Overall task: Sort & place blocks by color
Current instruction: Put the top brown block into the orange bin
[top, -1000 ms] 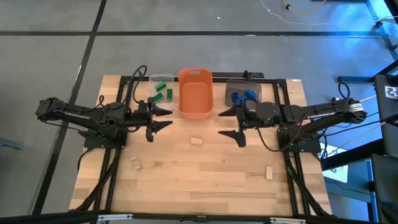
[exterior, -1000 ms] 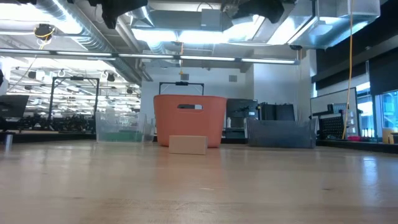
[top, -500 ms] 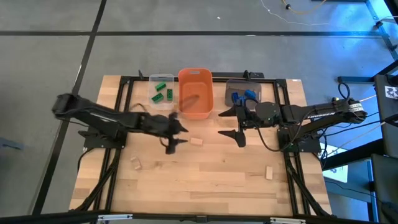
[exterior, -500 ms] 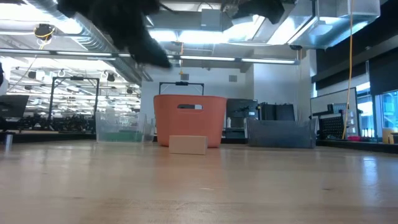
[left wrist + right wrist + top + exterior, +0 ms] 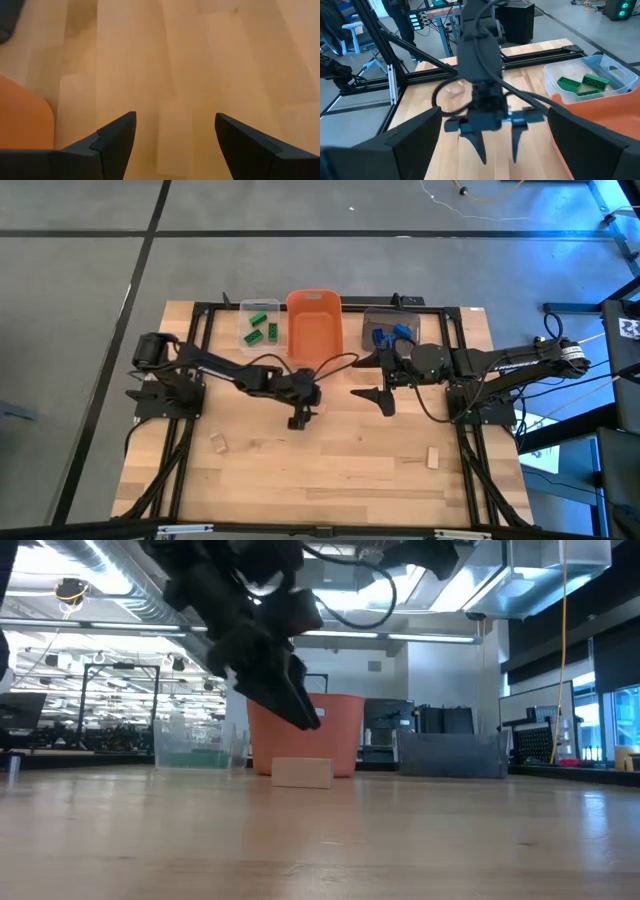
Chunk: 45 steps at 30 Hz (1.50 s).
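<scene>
Going L→R, all placed vs. the orange plastic bin [image 5: 314, 330].

Clear plastic bin [image 5: 258, 330], just L of the orange bin: small green studded bricks [image 5: 262, 330] are held in it, so green seems sorted.

Left gripper [image 5: 305, 410]: a sec ago it is parked by the clear bin; now the arm is stretched across and the gripper is brought just in front of the orange bin, low over the wooden table [image 5: 350, 470]. Jaws are part open, wider than before, nothing between them.

Small tan smooth block [image 5: 301, 772]: unmoved, flat on the table just in front of the orange bin, right below the left gripper; not touched yet, as far as can be told. In the high view it is hidden by the arm. Judged: approach for a pick, tan prob. meant for the orange bin.

Two more tan blocks [image 5: 218, 443] are left farther out front, one to each side.

Right gripper [image 5: 356, 378]: unchanged, waiting in front of the grey bin [image 5: 392, 330] R of the orange bin, jaws wide, empty. Blue bricks [image 5: 390, 334] are seen in it.
</scene>
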Each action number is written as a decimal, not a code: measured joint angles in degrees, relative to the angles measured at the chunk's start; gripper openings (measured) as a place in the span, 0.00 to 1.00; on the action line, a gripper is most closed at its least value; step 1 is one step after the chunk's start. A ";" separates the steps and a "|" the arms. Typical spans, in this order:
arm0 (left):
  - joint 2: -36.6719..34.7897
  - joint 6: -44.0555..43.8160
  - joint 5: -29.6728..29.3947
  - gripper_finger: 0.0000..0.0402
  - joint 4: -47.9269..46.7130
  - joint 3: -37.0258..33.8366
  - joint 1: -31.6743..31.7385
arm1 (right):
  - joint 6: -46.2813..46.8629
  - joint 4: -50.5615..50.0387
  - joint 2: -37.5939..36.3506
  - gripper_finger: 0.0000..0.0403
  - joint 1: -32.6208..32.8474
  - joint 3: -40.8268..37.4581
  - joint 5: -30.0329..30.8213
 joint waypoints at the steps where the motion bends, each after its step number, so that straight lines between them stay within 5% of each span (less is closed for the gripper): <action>1: 0.64 0.57 0.33 0.66 0.00 0.39 0.37 | 0.00 0.00 0.00 0.90 0.00 0.00 0.00; 20: 8.28 3.37 4.61 0.65 -3.57 0.76 3.50 | -0.22 -0.02 0.00 0.90 -0.02 0.00 0.00; 31: 7.52 4.17 6.71 0.29 -5.21 0.69 3.19 | -0.17 -0.04 0.00 0.90 -0.01 0.00 0.00; 39: -5.15 -0.89 4.90 0.29 -17.29 -0.17 6.36 | -0.19 0.14 0.00 0.90 0.00 -0.01 0.00; 45: -24.26 -8.28 -1.73 0.29 -13.05 -7.21 7.54 | -0.26 -0.01 0.00 0.90 -0.01 -0.01 0.01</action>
